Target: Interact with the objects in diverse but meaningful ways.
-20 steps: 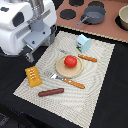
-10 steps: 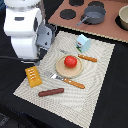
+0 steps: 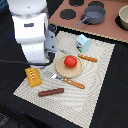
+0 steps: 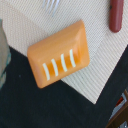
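Observation:
A ridged yellow-orange block point(image 3: 33, 77) lies at the mat's corner on the exterior view's left, and it fills the wrist view point(image 4: 59, 54). My arm hangs just above and behind it. One of its fingers shows at the wrist view's left edge. The small red tomato point(image 3: 70, 61) sits on the tan round plate point(image 3: 60, 71). The brown sausage point(image 3: 51, 92) lies near the mat's front edge, and its end shows in the wrist view point(image 4: 116, 15). An orange-handled fork point(image 3: 67, 81) and knife point(image 3: 86, 58) flank the plate. The pale carton point(image 3: 83, 43) stands behind it.
A woven beige placemat point(image 3: 100, 80) covers a black table. The toy kitchen stove point(image 3: 107, 31) runs along the back with a grey pot point(image 3: 93, 13) on it. A tan bowl point(image 3: 123, 17) sits at the far right. Fork tines point(image 4: 51, 5) show in the wrist view.
My arm has shifted slightly down and toward the yellow-orange block. The objects on the mat have stayed where they were.

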Available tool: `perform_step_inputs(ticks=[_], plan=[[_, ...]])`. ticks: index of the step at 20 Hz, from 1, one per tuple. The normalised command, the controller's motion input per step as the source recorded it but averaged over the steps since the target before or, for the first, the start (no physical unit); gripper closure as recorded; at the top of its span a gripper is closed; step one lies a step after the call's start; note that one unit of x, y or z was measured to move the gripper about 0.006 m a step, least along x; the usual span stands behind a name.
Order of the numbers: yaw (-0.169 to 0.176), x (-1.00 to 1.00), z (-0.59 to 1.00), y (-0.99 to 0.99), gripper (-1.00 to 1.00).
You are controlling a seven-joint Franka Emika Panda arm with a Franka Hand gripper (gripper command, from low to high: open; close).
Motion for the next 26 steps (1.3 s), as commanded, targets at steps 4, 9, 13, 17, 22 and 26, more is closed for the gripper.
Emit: perform_step_inputs(ticks=[4, 9, 13, 17, 22, 26], plan=[[0.0, 0.9, 0.24, -0.4, -1.0], [0.0, 0.83, 0.1, -0.42, -1.0], [0.0, 0.78, 0.03, -0.49, -1.0], [0.0, 0.75, 0.0, -0.5, -1.0], [0.005, 0.51, -0.03, -0.39, -1.0], [0.038, 0.23, -0.17, -0.15, -1.0]])
